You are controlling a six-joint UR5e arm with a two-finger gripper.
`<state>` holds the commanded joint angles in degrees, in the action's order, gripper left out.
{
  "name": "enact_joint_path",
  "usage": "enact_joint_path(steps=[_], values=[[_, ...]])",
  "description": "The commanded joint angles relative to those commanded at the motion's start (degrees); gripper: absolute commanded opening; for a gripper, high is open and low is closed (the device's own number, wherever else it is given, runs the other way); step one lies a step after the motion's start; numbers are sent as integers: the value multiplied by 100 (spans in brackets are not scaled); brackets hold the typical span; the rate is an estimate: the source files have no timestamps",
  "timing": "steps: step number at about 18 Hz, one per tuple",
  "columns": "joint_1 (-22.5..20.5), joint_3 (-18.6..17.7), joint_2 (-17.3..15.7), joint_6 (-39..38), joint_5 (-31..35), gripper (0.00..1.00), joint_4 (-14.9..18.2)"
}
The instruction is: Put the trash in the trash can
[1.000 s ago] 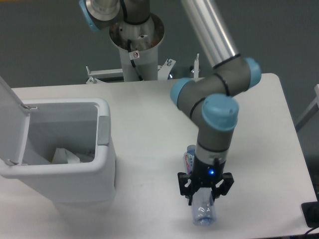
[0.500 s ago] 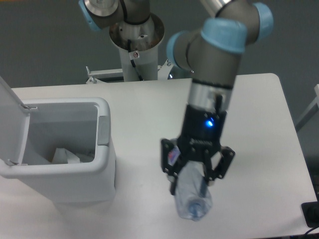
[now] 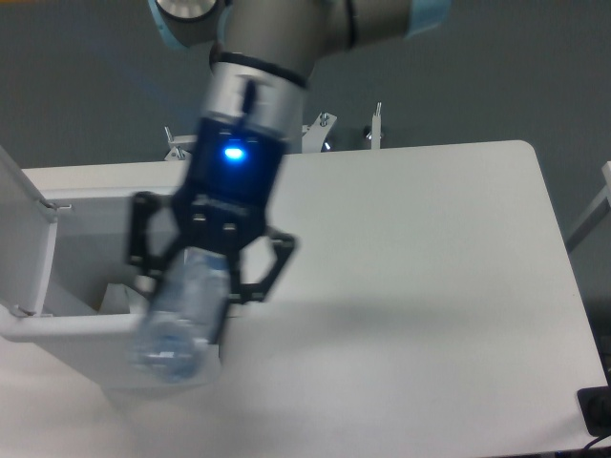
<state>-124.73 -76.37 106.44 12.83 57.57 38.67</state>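
Observation:
My gripper (image 3: 200, 277) is raised close to the camera over the right side of the trash can (image 3: 57, 329), a white bin with its lid (image 3: 21, 229) standing open at the left. It is shut on a clear plastic water bottle (image 3: 179, 320), which is blurred and hangs base-down across the bin's near right corner. A whitish plastic bag (image 3: 116, 298) lies inside the bin, mostly hidden behind the gripper and the rim.
The white table (image 3: 420, 286) stretches to the right of the bin. The arm's mounting post and metal brackets (image 3: 325, 129) stand at the table's back edge. A dark object (image 3: 597, 410) sits off the table's front right corner.
The gripper lifted the bottle from the table's front right area and carried it left and up toward the camera, now over the bin's right side.

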Motion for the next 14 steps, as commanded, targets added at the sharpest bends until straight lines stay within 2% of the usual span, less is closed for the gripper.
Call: enact_joint_path(steps=[3,5,7,8,9,10,13,14], values=[[273,-369,-105,0,17,63,0],[282,-615,-237,18,18,70,9],[291,-931,-395,44,18,72,0],[282,-985,-413,44,18,77,0],[282,-977,-396,44,35,96,0],[282,-942,-387,27,70,100,0],[151,-915,-439,-17,123,100,0],[-119,-889,-509,-17,123,100,9]])
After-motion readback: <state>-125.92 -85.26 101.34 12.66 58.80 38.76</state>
